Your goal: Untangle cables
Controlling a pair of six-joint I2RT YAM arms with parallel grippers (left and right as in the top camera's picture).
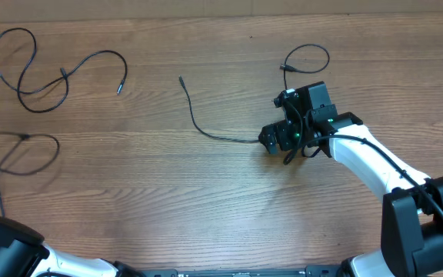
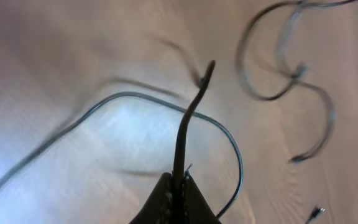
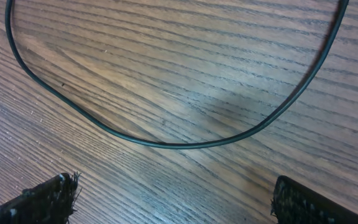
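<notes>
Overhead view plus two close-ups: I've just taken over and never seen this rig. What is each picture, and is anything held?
These are two robot arms at a wooden table. The overhead view looks straight down; each close-up comes from a camera on one wrist, past its own pincer. Three thin black cables show: a looped cable top left, a blurred cable at the left edge, a middle cable reaching under the right arm. The left pincer is shut on a cable strand. The right pincer is open, holding nothing, above a curve of cable.
</notes>
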